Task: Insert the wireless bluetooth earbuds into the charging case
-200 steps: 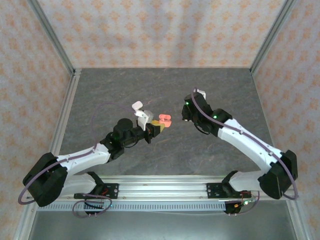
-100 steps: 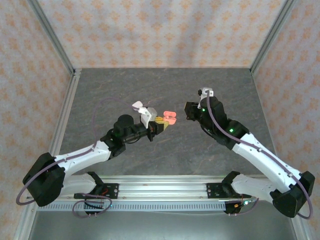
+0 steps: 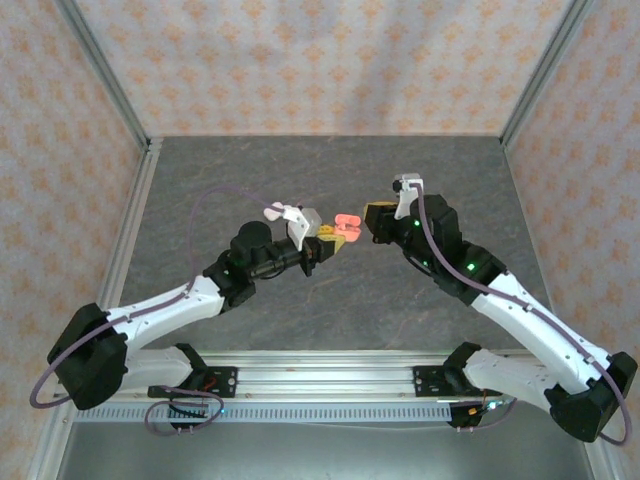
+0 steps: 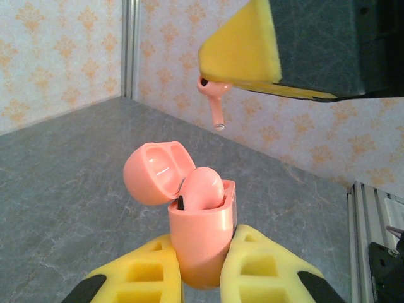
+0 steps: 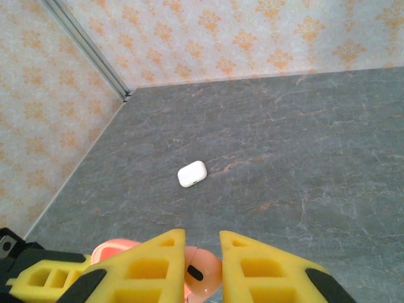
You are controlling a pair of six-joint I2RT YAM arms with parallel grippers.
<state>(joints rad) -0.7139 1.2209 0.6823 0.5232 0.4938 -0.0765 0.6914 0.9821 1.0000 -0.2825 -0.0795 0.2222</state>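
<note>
left end effector [image 4: 202, 255]: clamped on open case [image 4: 201, 227] | right end effector [image 5: 202, 252]: pinching pink earbud [image 4: 215, 105] above case, not touching

**Arms Raised, Grippers Nearly Tip to Tip**

The left gripper [image 3: 327, 237] is clamped on the coral case [image 4: 201, 237]. The right gripper [image 3: 374, 214], pinched on a coral earbud [image 4: 216, 104], is held near it, not touching.
</note>
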